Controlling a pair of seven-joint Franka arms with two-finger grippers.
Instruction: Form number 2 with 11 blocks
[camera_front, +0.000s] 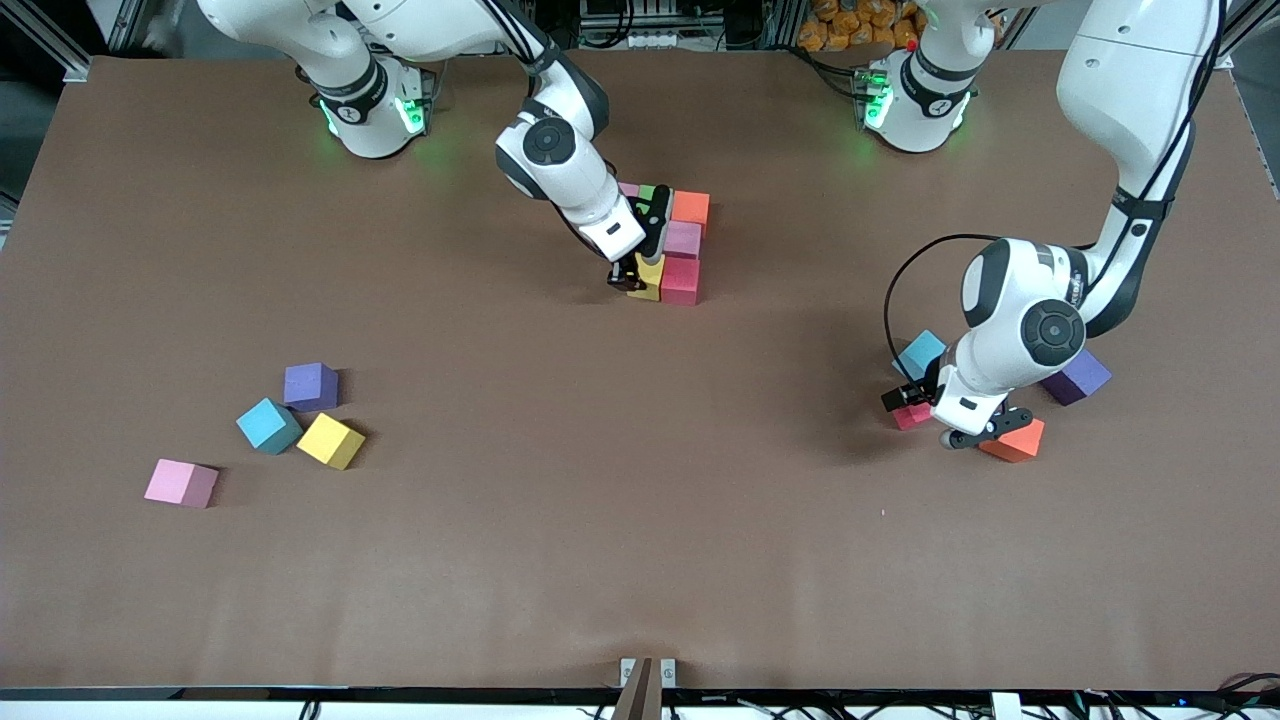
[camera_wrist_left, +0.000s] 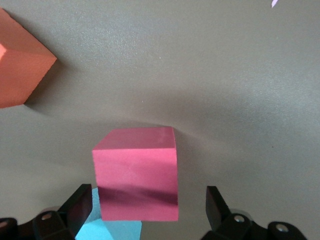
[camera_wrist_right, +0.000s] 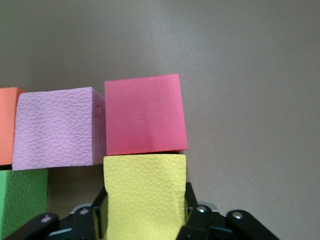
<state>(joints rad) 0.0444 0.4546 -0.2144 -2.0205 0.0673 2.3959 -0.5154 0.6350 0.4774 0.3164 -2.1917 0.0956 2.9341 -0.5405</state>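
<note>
The partial number 2 lies mid-table near the robots' bases: a pink-purple block, green block, orange block, pink block, red block and yellow block. My right gripper stands at the yellow block, a finger pressed against each side; the block rests beside the red block. My left gripper is open, low over a loose red block, with gaps on both sides.
Around the left gripper lie a sky-blue block, an orange block and a purple block. Toward the right arm's end lie a purple block, sky-blue block, yellow block and pink block.
</note>
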